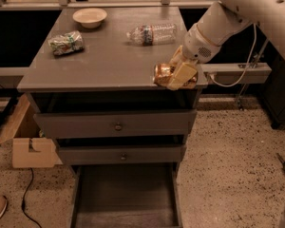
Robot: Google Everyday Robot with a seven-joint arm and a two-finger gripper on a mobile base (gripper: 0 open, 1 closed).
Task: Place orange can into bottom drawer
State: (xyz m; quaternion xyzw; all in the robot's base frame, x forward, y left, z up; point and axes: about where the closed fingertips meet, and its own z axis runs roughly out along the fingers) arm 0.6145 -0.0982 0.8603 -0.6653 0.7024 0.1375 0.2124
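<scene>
The shiny orange can [161,72] is gripped by the hand [178,78] at the worktop's [109,61] front right corner; the dark-grey bottom drawer [126,189] is pulled open below.

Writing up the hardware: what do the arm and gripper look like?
The arm is thick, rounded and white, with a thin cable hanging beside it. The gripper, at the cabinet's front right corner by the can, has pale cream, blocky fingers.

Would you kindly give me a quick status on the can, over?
Gripper at cabinet top's front-right edge, shut on orange can. Bottom drawer open below, can not yet in. Nothing seen blocking the drop.
</scene>
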